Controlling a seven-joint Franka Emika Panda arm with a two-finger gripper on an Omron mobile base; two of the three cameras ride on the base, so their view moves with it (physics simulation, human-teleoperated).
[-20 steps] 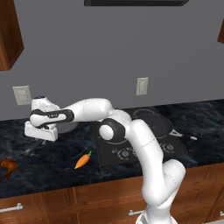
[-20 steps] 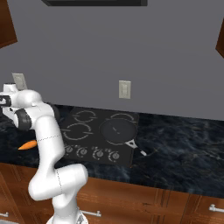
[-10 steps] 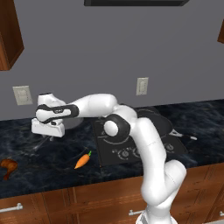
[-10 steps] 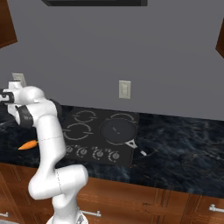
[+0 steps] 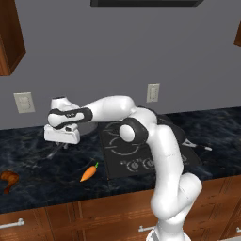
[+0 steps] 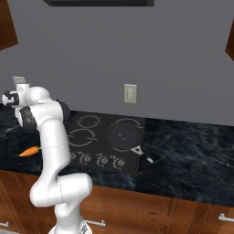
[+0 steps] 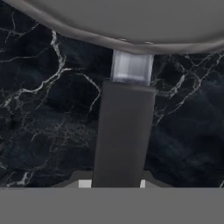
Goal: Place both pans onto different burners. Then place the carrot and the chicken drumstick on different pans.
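My gripper hangs over the counter left of the cooktop, shut on the long dark handle of a grey frying pan. That pan's rim fills the top of the hand view, and the arm mostly hides the pan in the base views. A second pan rests on the front right burner with its handle pointing right. The orange carrot lies on the counter in front of the gripper. Far left, near the counter edge, lies the brown drumstick.
The two left burners are bare, with a row of knobs along the front. Wall outlets sit behind the gripper, and wooden cabinets hang at the upper left. Dark marble counter stretches to the right of the cooktop.
The gripper has carried the pan by its handle to the right, toward the cooktop. The carrot, drumstick and the other pan have stayed put.
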